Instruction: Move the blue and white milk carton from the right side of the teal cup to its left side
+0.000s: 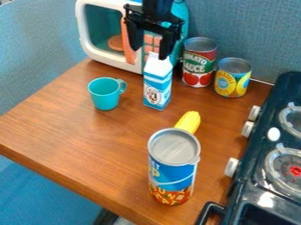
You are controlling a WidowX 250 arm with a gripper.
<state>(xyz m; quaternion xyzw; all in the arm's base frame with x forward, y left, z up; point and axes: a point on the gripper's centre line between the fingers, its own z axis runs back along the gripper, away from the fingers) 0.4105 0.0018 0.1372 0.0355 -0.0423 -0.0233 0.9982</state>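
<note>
Milk carton (157, 90), blue and white with a pale peaked top, was what we found standing upright toward the back of the brown wooden desk (76, 145). Directly above it we saw the black end effector (149, 53) hanging down, its two fingers spread apart and nothing held between them. One fingertip overlapped the carton's top in our view, and we could not tell whether the two touched.

Just behind the carton we had the toy microwave (97, 55), white-framed, with an orange handle and orange buttons, and a round orange-brown piece (115, 42) showing through its window. To the carton's left in our view stood a teal cup (106, 94), upright, its handle toward the carton. To the right, near the back wall (247, 35), we saw two upright cans side by side: a taller red and green can (199, 66) and a shorter yellow can (233, 81).

Nearer to us, a large blue canister (173, 171) with a grey lid stood upright, and a yellow piece (189, 121) showed from behind it. Along the right side we saw the dark toy stove (250, 193), with white knobs and round burners.
</note>
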